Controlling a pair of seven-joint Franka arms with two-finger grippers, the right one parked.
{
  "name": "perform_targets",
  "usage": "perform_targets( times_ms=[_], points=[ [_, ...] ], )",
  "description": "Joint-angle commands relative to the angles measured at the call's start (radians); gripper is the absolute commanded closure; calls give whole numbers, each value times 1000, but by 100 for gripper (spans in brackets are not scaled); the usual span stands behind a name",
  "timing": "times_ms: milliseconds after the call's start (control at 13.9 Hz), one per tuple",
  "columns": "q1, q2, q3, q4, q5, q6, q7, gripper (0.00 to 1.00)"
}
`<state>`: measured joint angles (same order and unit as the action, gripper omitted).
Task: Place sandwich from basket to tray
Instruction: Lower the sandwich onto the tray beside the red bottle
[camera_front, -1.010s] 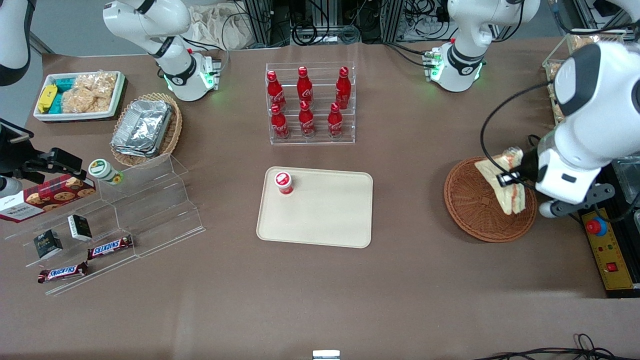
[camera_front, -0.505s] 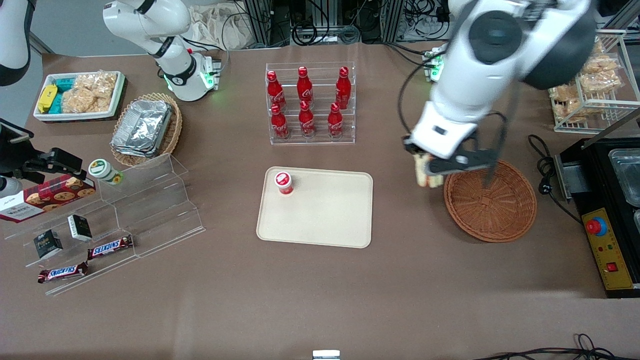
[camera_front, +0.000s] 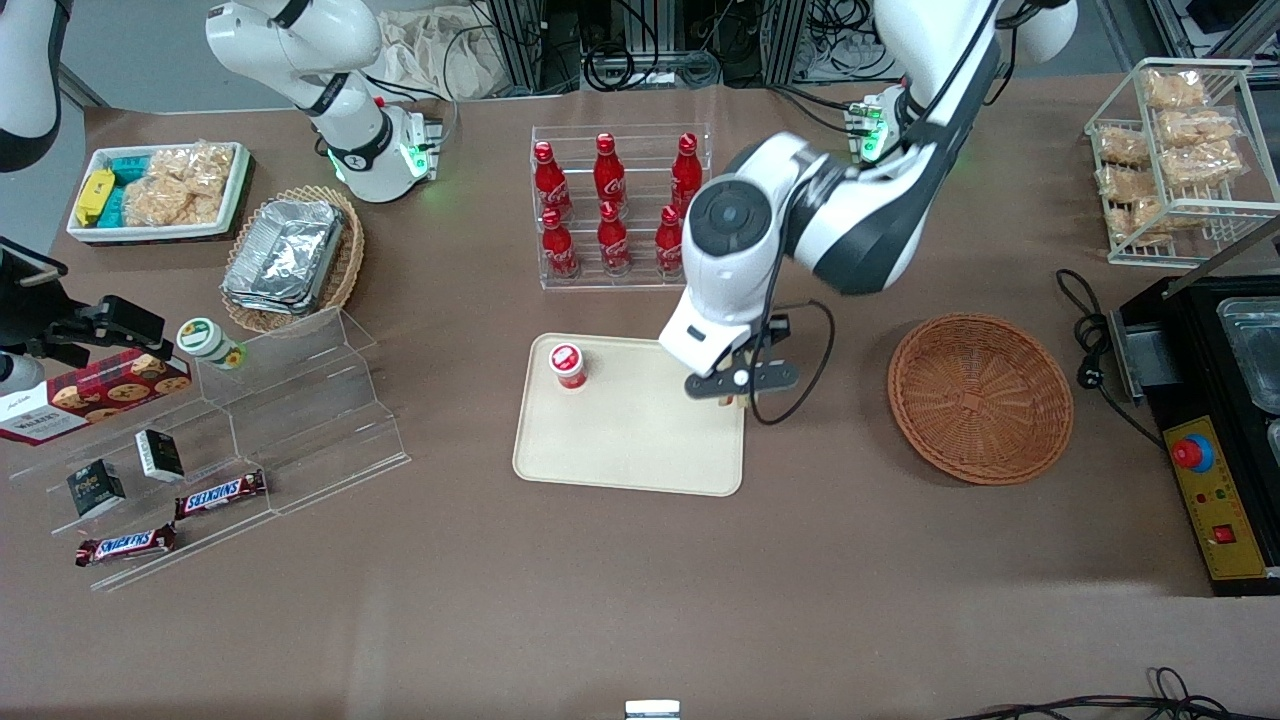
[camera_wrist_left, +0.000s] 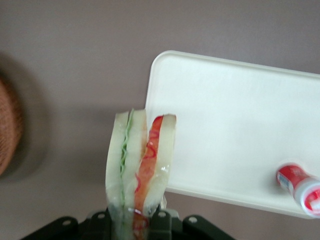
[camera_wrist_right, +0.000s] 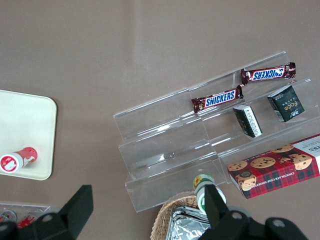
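My gripper (camera_wrist_left: 137, 221) is shut on the sandwich (camera_wrist_left: 141, 160), a wedge of white bread with green and red filling, held on edge. It hangs above the table right at the tray's (camera_wrist_left: 235, 125) rim, at the tray end nearest the basket. In the front view my gripper (camera_front: 735, 392) sits over that same end of the cream tray (camera_front: 640, 445), and the hand hides nearly all of the sandwich. The reddish-brown basket (camera_front: 980, 398) stands apart, toward the working arm's end of the table, with nothing in it; its rim (camera_wrist_left: 7, 130) also shows in the wrist view.
A small red-capped bottle (camera_front: 568, 365) stands on the tray at its end toward the parked arm. A clear rack of red cola bottles (camera_front: 620, 210) stands farther from the camera than the tray. Clear display steps (camera_front: 300, 400) with snacks lie toward the parked arm's end.
The arm lifted the sandwich out of the basket and carried it across the table to the tray's rim. The basket now holds nothing.
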<state>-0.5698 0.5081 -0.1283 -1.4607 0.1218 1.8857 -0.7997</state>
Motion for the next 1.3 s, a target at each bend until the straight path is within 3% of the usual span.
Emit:
perform_targets(
  times_ms=[0, 433, 577, 649, 722, 794, 866, 1227],
  points=[
    [-8, 94, 7, 36, 18, 79, -9, 73],
    [-27, 240, 7, 26, 59, 214, -9, 72],
    [-27, 274, 9, 26, 64, 228, -9, 67],
    [-27, 279, 9, 25, 64, 230, -9, 56],
    [-27, 280, 9, 26, 64, 230, -9, 34],
    [-27, 279, 9, 26, 64, 230, -9, 4],
    [-27, 273, 9, 26, 61, 228, -15, 0],
    [-1, 118, 44, 23, 65, 193, -177, 0]
  ],
)
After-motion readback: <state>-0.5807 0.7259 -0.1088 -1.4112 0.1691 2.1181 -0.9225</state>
